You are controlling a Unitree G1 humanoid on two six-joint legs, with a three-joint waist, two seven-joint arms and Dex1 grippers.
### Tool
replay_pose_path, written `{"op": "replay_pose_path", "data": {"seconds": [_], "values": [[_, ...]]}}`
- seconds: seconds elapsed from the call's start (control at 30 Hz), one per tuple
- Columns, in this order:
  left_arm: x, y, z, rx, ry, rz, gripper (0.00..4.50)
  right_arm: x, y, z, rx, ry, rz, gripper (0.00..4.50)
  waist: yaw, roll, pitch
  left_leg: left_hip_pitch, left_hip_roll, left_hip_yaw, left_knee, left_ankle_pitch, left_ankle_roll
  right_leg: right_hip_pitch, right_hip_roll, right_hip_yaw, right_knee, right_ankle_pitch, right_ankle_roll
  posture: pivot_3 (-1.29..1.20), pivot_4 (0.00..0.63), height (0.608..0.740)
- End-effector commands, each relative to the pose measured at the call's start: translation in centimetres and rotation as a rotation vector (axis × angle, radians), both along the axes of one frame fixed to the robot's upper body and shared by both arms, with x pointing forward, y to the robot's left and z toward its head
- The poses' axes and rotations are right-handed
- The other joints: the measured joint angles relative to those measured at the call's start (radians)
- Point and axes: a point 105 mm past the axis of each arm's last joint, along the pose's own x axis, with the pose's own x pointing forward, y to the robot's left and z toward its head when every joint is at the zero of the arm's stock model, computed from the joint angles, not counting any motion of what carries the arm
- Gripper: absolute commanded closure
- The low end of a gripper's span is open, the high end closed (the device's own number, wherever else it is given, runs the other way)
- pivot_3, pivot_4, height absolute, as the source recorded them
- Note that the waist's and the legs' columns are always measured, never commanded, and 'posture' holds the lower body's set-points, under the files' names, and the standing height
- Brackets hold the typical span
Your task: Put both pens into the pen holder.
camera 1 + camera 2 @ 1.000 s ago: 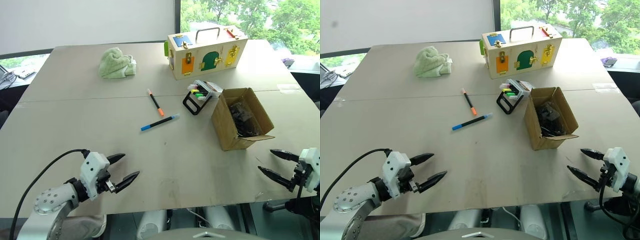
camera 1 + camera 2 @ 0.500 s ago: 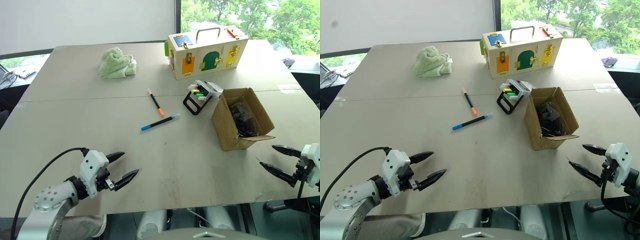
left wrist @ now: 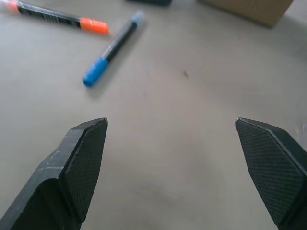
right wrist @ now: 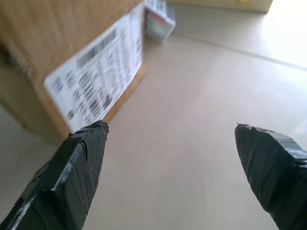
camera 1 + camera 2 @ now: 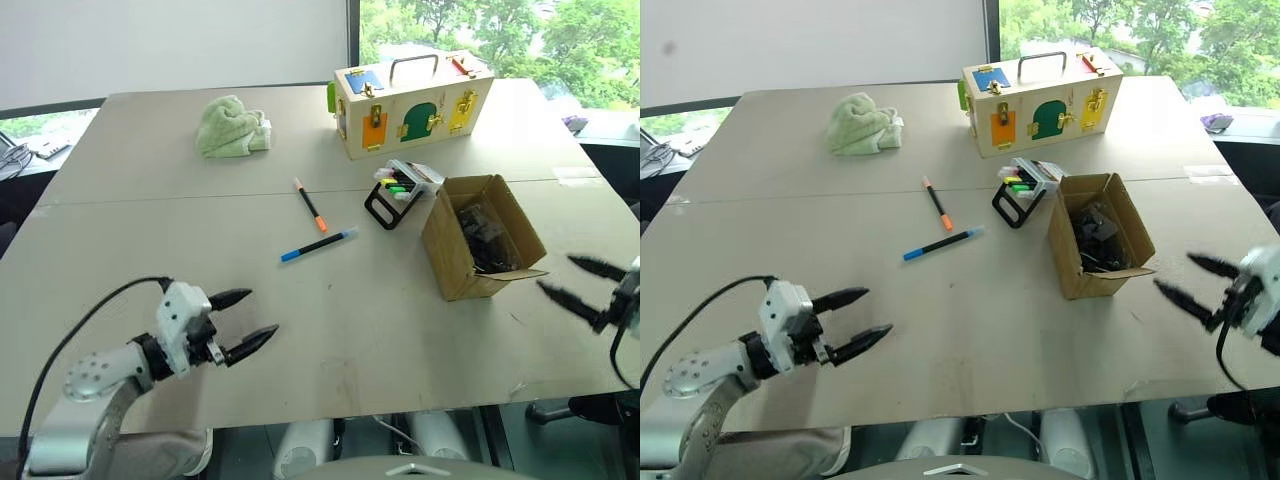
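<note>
Two pens lie near the middle of the table: a black one with blue ends (image 5: 320,244) (image 3: 111,48) and, just beyond it, one with an orange cap (image 5: 311,205) (image 3: 57,18). To their right stands the small black-framed pen holder (image 5: 398,192), coloured markers showing in its top. My left gripper (image 5: 242,320) hangs open and empty above the near left part of the table, pointing toward the pens. At the right edge, my right gripper (image 5: 582,283) is open and empty too, beside the cardboard box.
A brown cardboard box (image 5: 484,240) (image 4: 72,62) with dark items inside sits right of the pen holder. At the back stands a wooden box with coloured doors (image 5: 412,102). A green cloth (image 5: 233,126) lies at the back left.
Both grippers have risen and moved forward over the table, the right one more and further right. Both stay open. The pens and the holder have not moved.
</note>
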Motion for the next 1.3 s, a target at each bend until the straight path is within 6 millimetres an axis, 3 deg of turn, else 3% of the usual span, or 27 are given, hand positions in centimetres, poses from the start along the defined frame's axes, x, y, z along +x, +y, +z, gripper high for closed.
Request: {"op": "replay_pose_path", "data": {"seconds": [0.03, 0.2, 0.4, 0.6, 0.67, 0.77, 0.8, 0.93, 1.03, 1.17, 1.3], "values": [[-0.4, -0.3, 3.6, -0.013, -0.076, -0.084, 0.07, 0.4, 0.7, 4.2, 0.054, -0.034, -0.012, 0.0, 0.0, 0.0, 0.0, 0.0, 0.0, 0.0, 0.0, 0.0, 0.0, 0.0, 0.0, 0.0, -0.001, 0.0, 0.0, 0.0, 0.15, 0.74], [-1.4, -1.0, 6.5, 0.012, -0.108, -0.218, 0.07, 1.3, 3.1, 8.1, 0.145, -0.018, 0.045, 0.0, -0.003, 0.0, 0.001, -0.002, 0.0, 0.0, 0.0, 0.0, 0.0, 0.0, 0.0, 0.0, -0.003, 0.0, 0.0, 0.0, 0.15, 0.74], [-1.5, -2.1, 8.8, 0.061, -0.194, -0.277, 0.07, 1.0, 7.5, 5.9, 0.042, 0.203, 0.112, 0.0, -0.001, 0.0, 0.0, -0.002, 0.0, -0.001, -0.001, 0.0, 0.0, -0.001, 0.0, -0.001, -0.002, 0.0, 0.0, 0.0, 0.15, 0.74], [-1.2, -3.7, 9.9, 0.031, -0.26, -0.284, 0.07, 1.0, 7.3, 3.6, -0.102, 0.358, 0.032, 0.0, 0.0, -0.001, 0.001, -0.003, -0.001, -0.001, 0.0, 0.0, 0.0, -0.001, 0.0, -0.001, -0.003, 0.0, 0.0, 0.0, 0.15, 0.74], [-1.4, -3.9, 9.6, 0.033, -0.247, -0.294, 0.0, 1.0, 7.2, 3.5, -0.119, 0.376, 0.015, 0.75, -0.001, -0.001, 0.001, -0.002, 0.0, -0.001, 0.0, 0.0, 0.0, -0.001, 0.0, -0.001, -0.003, 0.0, 0.0, 0.0, 0.15, 0.74], [-1.6, -4.2, 9.4, 0.023, -0.236, -0.302, 0.0, 0.9, 7.0, 3.5, -0.118, 0.383, 0.014, 2.29, -0.003, -0.001, 0.001, -0.002, 0.0, 0.0, -0.001, 0.0, 0.0, -0.001, 0.001, -0.001, -0.003, 0.0, 0.0, 0.0, 0.15, 0.74], [-1.6, -4.2, 9.4, 0.019, -0.233, -0.304, 0.0, 1.0, 6.9, 3.6, -0.116, 0.383, 0.011, 2.58, -0.002, -0.001, 0.001, -0.002, 0.0, 0.0, -0.001, 0.0, 0.0, -0.001, 0.001, -0.001, -0.003, 0.0, 0.0, 0.0, 0.15, 0.74], [-1.4, -4.4, 9.2, 0.022, -0.225, -0.308, 0.0, 1.1, 6.8, 3.8, -0.11, 0.376, 0.002, 4.46, -0.002, -0.001, 0.001, -0.002, 0.0, -0.001, 0.0, 0.0, 0.0, -0.001, 0.001, -0.001, -0.002, 0.0, 0.0, 0.0, 0.15, 0.74], [-1.4, -4.5, 9.0, 0.026, -0.219, -0.314, 0.0, 1.8, 6.5, 4.7, -0.077, 0.329, -0.029, 4.46, -0.002, -0.001, 0.001, -0.002, 0.0, 0.0, 0.0, 0.0, 0.0, -0.001, 0.001, -0.001, -0.002, 0.0, 0.0, 0.0, 0.15, 0.74], [-1.4, -4.7, 9.2, 0.024, -0.22, -0.325, 0.0, 3.7, 4.3, 5.9, -0.039, 0.248, -0.175, 4.46, -0.002, -0.001, 0.001, -0.002, 0.0, 0.0, 0.0, 0.0, 0.0, -0.001, 0.001, -0.001, -0.002, 0.0, 0.0, 0.0, 0.15, 0.74], [-1.4, -5.4, 9.6, 0.003, -0.228, -0.356, 0.0, 5.5, -0.5, 6.8, 0.042, 0.192, -0.423, 4.46, 0.0, -0.001, 0.001, -0.003, 0.0, 0.0, 0.0, 0.002, -0.004, -0.001, 0.001, -0.001, -0.002, 0.0, 0.0, 0.0, 0.15, 0.74]]}}
